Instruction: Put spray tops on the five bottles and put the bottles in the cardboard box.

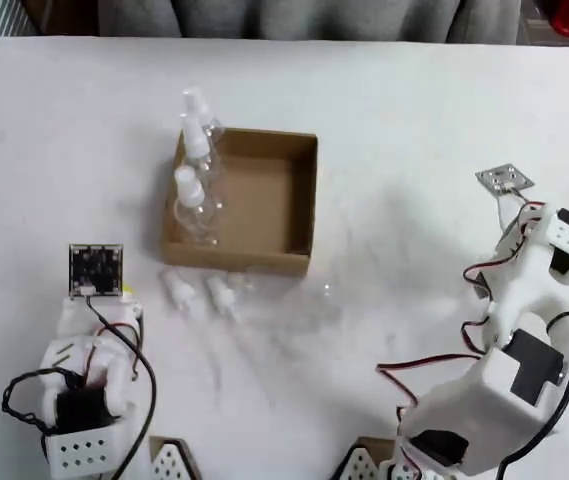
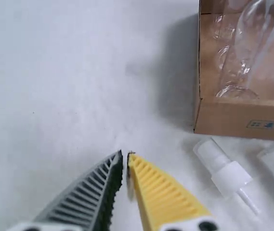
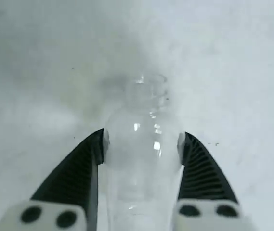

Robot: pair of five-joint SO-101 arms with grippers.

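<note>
The cardboard box point(image 1: 299, 200) sits mid-table, and three clear bottles with spray tops point(image 1: 196, 150) stand along its left wall. Those bottles point(image 2: 252, 48) also show inside the box point(image 2: 233, 118) in the left wrist view. Two loose spray tops point(image 1: 199, 292) lie on the table just in front of the box, also seen as white spray tops point(image 2: 223, 168). My left gripper point(image 2: 125, 156) is shut on nothing, low over the table left of those tops. My right gripper point(image 3: 141, 139) is shut on a clear topless bottle point(image 3: 144, 134) over bare table.
The left arm point(image 1: 89, 350) is at the front left and the right arm point(image 1: 524, 290) at the front right. A faint clear shape with a glint point(image 1: 326, 290) lies on the table in front of the box's right corner. The table is white.
</note>
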